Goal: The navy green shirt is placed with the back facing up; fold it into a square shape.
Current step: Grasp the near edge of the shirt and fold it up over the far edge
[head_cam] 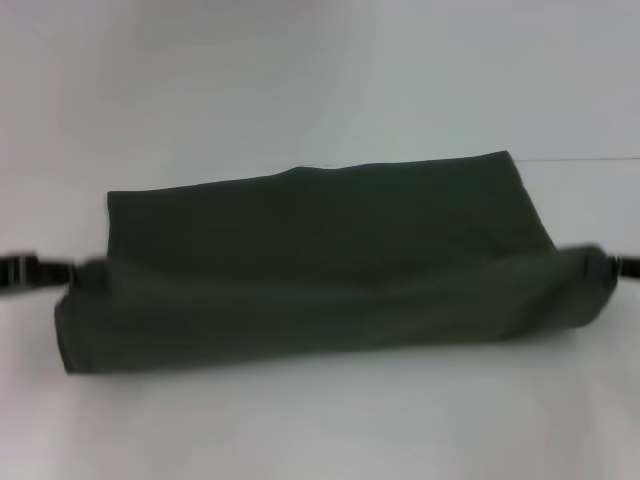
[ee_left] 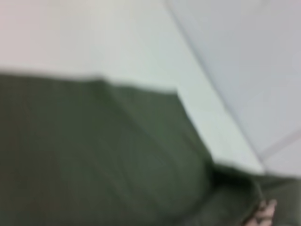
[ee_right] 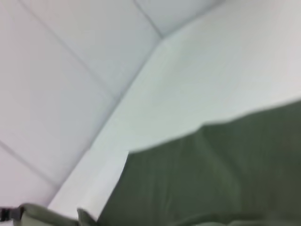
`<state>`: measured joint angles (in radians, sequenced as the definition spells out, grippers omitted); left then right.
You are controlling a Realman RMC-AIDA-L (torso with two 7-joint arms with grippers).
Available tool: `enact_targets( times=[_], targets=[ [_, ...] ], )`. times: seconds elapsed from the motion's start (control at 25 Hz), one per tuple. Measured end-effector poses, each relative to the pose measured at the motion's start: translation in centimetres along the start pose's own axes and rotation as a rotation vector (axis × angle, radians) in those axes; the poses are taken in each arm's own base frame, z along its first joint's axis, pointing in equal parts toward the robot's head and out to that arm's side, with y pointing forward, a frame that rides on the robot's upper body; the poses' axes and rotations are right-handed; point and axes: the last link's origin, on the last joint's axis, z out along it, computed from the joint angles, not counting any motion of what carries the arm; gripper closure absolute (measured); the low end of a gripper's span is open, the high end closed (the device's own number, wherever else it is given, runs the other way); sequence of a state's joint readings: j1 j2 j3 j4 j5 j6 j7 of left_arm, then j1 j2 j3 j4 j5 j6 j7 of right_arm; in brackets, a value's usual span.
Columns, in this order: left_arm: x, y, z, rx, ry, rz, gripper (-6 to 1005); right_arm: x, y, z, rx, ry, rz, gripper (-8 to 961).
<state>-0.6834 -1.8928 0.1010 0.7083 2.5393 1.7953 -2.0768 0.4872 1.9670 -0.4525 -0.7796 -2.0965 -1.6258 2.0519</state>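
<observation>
Shirt (head_cam: pixel 320 270): one, dark olive green, plain side showing, lying across the middle of the white table (head_cam: pixel 320 420) as a wide band. Near long edge is lifted and rolled over into a thick fold running the full width; far layer lies flat behind it, with a stepped back edge, higher toward the robot's right. No lettering visible. Two end effectors in the head view, one at each end of the near fold: left end effector (head_cam: pixel 88 274) at the left end, right end effector (head_cam: pixel 592 264) at the right end, both dark and partly buried in the cloth. Each sits right at a fold corner and the cloth is raised there, and the fingers, though hidden, are clamped on the fabric. Left wrist view: shirt (ee_left: pixel 94 155) fills the lower half, table (ee_left: pixel 117 42) beyond it. Right wrist view: shirt (ee_right: pixel 211 179) again, table (ee_right: pixel 225 70) past it, and wall panels (ee_right: pixel 56 75) behind.
</observation>
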Motion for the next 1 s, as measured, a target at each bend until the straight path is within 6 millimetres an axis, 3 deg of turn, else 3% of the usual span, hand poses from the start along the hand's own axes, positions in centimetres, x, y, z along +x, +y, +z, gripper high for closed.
enact_targets(
  times=[0.28,0.48,0.64,1.0],
  targets=[
    [3.3,-1.5,2.3,0.057,0.251,-0.06,957,-5.1,-0.5,3.4,0.069,-0.144,-0.03,900],
    [4.7,-2.5,5.1,0.119,0.376,-0.058,957,-7.8,-0.7,6.7,0.146,-0.199,-0.054,899],
    [5.5,-2.6,7.7,0.18,0.431,-0.04,958,-9.2,-1.0,9.8,0.238,-0.218,-0.07,899],
    [5.4,-3.2,11.9,0.362,0.486,-0.019,958,-9.3,-1.1,14.6,0.42,-0.196,-0.111,897]
  ],
)
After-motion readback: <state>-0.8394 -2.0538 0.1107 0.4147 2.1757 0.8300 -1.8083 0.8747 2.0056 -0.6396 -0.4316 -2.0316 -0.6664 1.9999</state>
